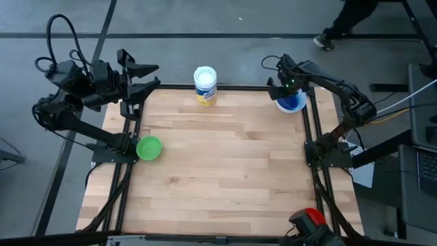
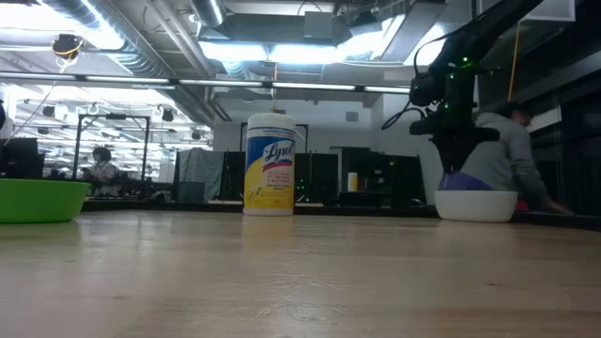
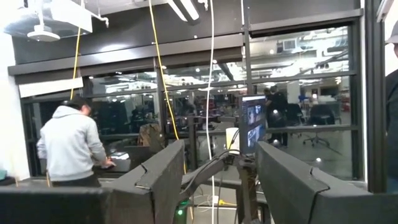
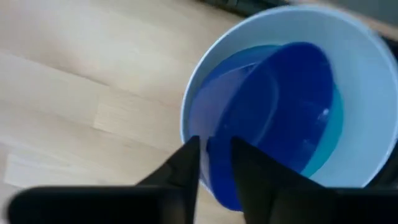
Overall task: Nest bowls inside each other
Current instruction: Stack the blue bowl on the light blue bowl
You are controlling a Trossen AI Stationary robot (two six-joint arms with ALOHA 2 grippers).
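At the table's far right a white bowl (image 1: 281, 106) (image 4: 367, 93) stands with a light blue bowl (image 4: 336, 119) nested in it. A dark blue bowl (image 4: 292, 106) lies tilted on top of these. My right gripper (image 4: 216, 155) (image 1: 288, 94) points down over this stack, its fingers a little apart on either side of the dark blue rim. A green bowl (image 1: 149, 147) (image 2: 38, 200) rests on its base at the left edge. A red bowl (image 1: 311, 219) shows at the near right corner. My left gripper (image 1: 147, 77) (image 3: 217, 149) waits raised at the far left, open and holding nothing. My right gripper comes from above, pointing down, with one finger (image 4: 186, 163) outside the dark blue bowl's rim (image 4: 214, 177) and one inside it. Whether the fingers touch the rim, I cannot tell. The bowl lies tilted in the light blue bowl.
A tall white canister with a yellow label (image 1: 205, 85) (image 2: 269, 164) stands at the middle of the far edge. Bare wood stretches across the table's middle (image 1: 218, 171). People show in the room beyond the table.
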